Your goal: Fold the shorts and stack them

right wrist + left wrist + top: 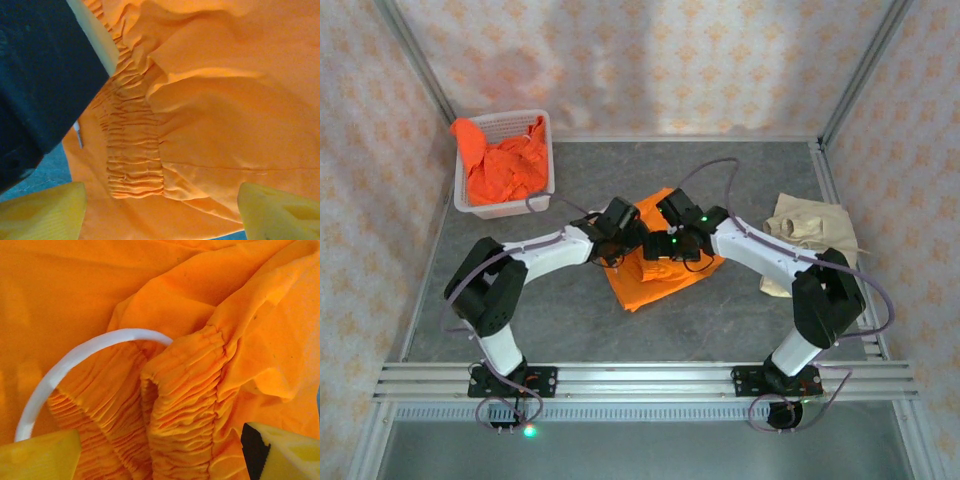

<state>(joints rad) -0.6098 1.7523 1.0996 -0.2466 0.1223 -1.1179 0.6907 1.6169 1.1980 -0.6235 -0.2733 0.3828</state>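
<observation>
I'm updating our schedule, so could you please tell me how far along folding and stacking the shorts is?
Possibly done: the beige shorts lie at the right edge, roughly folded. In hand: the left tool and right tool, both open, are at the waistband of the central orange shorts. Left: the crumpled orange shorts in the white basket, plus stacking.

Grey table (570, 320) carries orange shorts (640, 290) at centre, beige shorts (815, 225) at right edge, white mesh basket (505, 210) at back left.
</observation>
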